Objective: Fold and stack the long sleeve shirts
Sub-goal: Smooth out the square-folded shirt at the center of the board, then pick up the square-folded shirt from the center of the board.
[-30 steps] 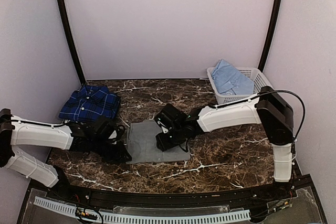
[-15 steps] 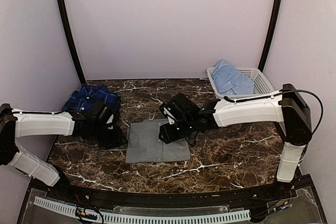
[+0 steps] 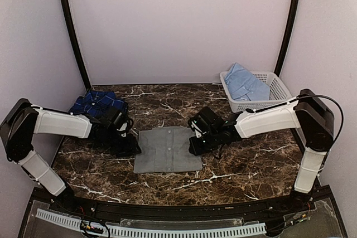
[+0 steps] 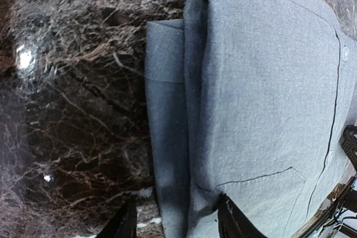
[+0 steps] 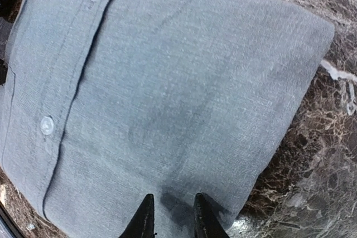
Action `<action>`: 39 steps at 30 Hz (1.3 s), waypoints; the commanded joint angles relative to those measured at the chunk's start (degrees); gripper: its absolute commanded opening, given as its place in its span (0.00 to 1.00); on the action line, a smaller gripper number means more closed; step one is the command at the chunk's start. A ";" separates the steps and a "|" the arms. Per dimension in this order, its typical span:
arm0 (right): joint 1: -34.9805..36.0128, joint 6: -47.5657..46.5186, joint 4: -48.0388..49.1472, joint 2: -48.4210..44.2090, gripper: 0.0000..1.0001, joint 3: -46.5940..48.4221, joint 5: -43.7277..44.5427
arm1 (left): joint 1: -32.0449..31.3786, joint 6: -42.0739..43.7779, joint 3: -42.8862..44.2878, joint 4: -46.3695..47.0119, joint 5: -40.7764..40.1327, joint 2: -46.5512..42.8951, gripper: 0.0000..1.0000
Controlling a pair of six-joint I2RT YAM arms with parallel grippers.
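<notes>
With the folded grey shirt [image 3: 167, 149] lying flat at mid-frame, my left pincer [image 4: 175, 221] hung released over its edge, my right pincer [image 5: 170, 218] stood narrow, grasp unclear, so I judged both should pinch all layers evenly.

Left arm [image 3: 61, 124]: elbow folded at the far left, white forearm reaching inward and slightly downward toward the centre. Left gripper [image 3: 127, 146]: pointed down and held low, jaws well apart with nothing between them. Right arm [image 3: 268, 120]: upper link upright at the right edge, elbow raised, forearm stretched leftward toward the centre. Right gripper [image 3: 196, 144]: tilted down and held low, jaws narrowly parted, nothing pinched.
</notes>
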 commanded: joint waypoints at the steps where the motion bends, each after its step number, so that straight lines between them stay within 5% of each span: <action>1: -0.36 0.49 2.70 -0.08 0.22 -2.76 -0.16 | 0.45 1.16 1.39 0.87 1.72 2.47 0.48; 11: -0.44 1.08 3.77 -1.07 0.22 -4.34 -0.32 | 0.29 0.06 1.40 1.14 4.50 7.18 0.45; 21: -0.41 1.09 3.52 -2.32 0.25 -3.28 -0.27 | 0.21 -0.79 2.67 1.33 7.19 4.45 0.01; 30: -0.41 0.91 0.51 -6.87 0.27 -0.51 1.03 | 1.04 5.94 9.90 -13.80 4.01 -5.09 0.00; 39: -0.25 1.06 2.18 -1.55 0.19 3.68 -0.78 | 2.33 12.39 18.47 -26.19 2.32 -10.41 0.00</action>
